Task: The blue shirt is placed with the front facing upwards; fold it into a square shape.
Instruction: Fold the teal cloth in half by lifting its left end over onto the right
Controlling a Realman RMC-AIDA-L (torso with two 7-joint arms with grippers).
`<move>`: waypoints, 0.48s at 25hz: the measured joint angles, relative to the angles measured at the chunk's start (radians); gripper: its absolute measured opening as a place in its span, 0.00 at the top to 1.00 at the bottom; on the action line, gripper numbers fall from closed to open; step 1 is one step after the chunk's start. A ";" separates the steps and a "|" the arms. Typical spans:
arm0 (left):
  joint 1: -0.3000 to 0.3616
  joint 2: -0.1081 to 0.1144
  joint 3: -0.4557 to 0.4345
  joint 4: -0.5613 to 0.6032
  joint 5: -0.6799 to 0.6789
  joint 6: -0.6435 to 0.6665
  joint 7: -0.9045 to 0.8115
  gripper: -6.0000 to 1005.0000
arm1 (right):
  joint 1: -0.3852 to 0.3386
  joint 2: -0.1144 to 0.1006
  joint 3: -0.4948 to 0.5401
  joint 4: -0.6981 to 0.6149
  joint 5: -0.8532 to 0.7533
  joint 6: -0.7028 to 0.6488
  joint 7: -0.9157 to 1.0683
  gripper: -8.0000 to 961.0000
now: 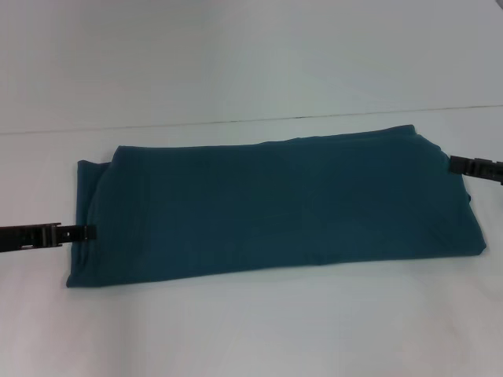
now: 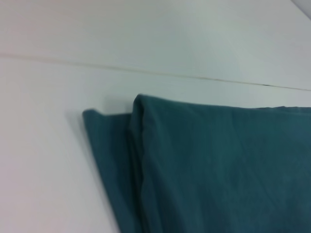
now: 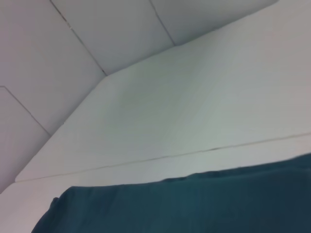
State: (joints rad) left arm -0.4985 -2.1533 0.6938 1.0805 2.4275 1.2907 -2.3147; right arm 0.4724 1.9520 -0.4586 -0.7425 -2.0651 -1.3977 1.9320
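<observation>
Blue shirt [image 1: 275,208] laid out as a long folded band across the white tabletop [image 1: 251,330], plain teal side up.

The left claw [image 1: 86,232] is seen touching the shirt's left edge, the right claw [image 1: 454,163] at its far right corner; can't tell whether either is open or gripping fabric.

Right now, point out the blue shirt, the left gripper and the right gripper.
blue shirt [image 1: 275,208]: head view, middle of the folded teal panel.
left gripper [image 1: 85,232]: head view, fingertips at the shirt's left end.
right gripper [image 1: 457,164]: head view, fingertips at the shirt's right end.
</observation>
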 joint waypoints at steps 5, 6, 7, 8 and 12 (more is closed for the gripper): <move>0.012 0.001 -0.017 0.002 0.003 0.026 -0.058 0.48 | 0.031 0.004 -0.005 0.001 -0.007 0.018 -0.001 0.16; 0.014 0.001 -0.020 0.002 0.007 0.029 -0.071 0.44 | 0.038 0.006 -0.005 0.002 -0.008 0.025 -0.001 0.13; 0.018 0.002 -0.023 0.003 0.012 0.031 -0.086 0.40 | 0.044 0.008 -0.006 0.002 -0.008 0.031 -0.001 0.10; 0.021 0.003 -0.025 0.004 0.018 0.032 -0.100 0.36 | 0.050 0.010 -0.006 0.002 -0.009 0.038 0.001 0.08; 0.028 0.008 -0.050 0.017 0.060 0.066 -0.154 0.24 | 0.071 0.010 -0.009 0.002 -0.011 0.054 0.010 0.06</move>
State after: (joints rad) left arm -0.4710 -2.1448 0.6434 1.0970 2.4879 1.3569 -2.4687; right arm 0.5437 1.9620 -0.4674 -0.7407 -2.0764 -1.3440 1.9424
